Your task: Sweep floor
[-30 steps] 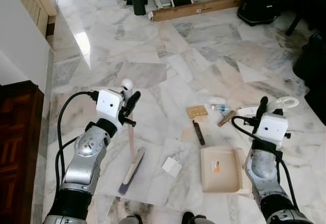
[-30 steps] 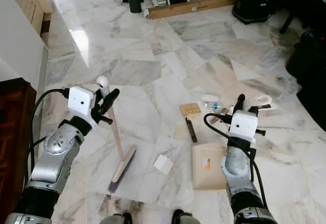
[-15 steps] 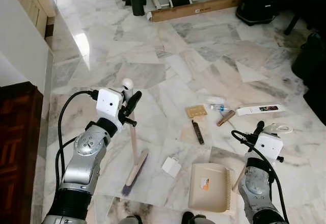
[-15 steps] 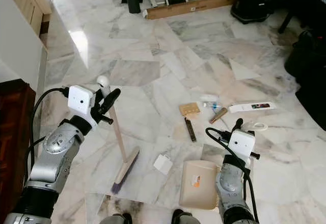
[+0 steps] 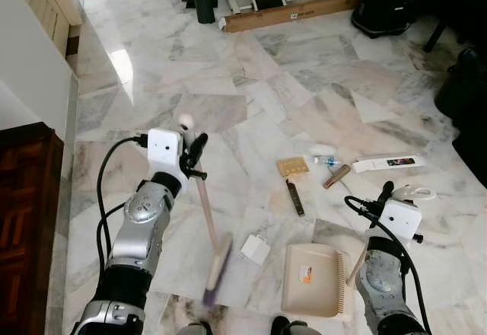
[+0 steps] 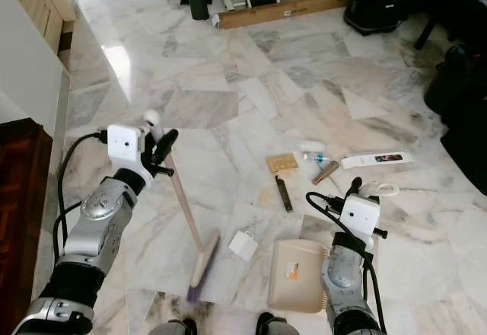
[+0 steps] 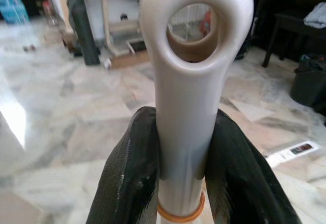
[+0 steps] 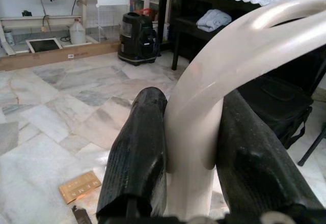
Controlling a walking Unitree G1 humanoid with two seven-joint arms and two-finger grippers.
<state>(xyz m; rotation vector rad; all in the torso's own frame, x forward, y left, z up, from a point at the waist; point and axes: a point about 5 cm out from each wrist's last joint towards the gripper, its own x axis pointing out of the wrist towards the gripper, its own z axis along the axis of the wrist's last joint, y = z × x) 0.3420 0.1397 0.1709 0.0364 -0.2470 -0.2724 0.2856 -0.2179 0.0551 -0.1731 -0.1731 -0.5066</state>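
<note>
Left wrist view has the left hand [image 7: 181, 168] clamped on the broom [image 5: 205, 213] handle; since a second ago its head has swung toward the white scrap [image 5: 256, 249], so sweeping is underway. Right hand [image 8: 191, 158] grips the dustpan [image 5: 313, 279] handle, the pan pulled back beside it. Marble floor [image 5: 251, 99], litter ahead, a cluttered room beyond
</note>
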